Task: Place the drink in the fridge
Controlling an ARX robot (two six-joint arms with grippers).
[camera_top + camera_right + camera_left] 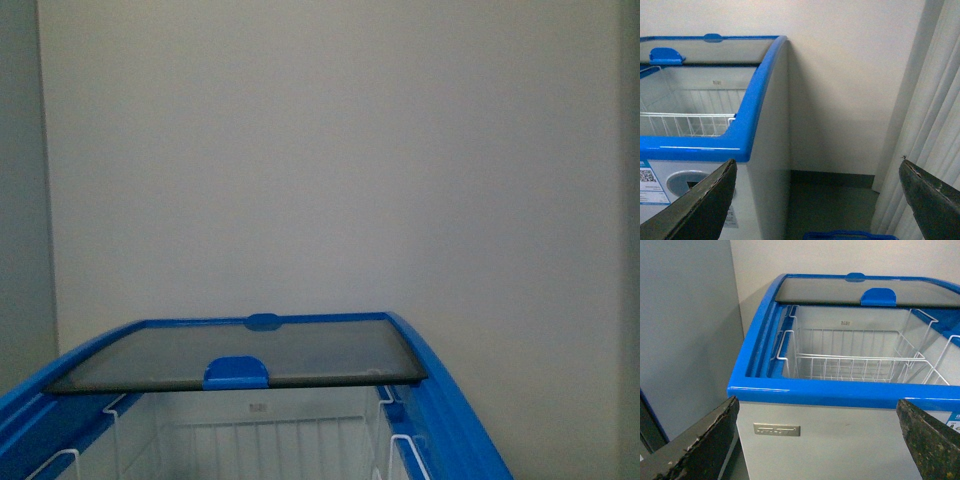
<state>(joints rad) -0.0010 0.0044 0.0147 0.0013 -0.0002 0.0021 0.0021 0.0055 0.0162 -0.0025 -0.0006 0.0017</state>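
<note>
The fridge is a white chest cooler with a blue rim, and it stands open at its near half. Its glass top panel with a blue handle is slid to the far end. White wire baskets hang inside and look empty. My left gripper is open, facing the fridge's white front wall below the rim. My right gripper is open too, aimed past the fridge's right corner at the floor. The drink is out of view.
A pale wall stands right behind the fridge. Grey panelling closes the left side. White curtains hang to the right. The blue rim of a crate shows on the green floor beside the fridge.
</note>
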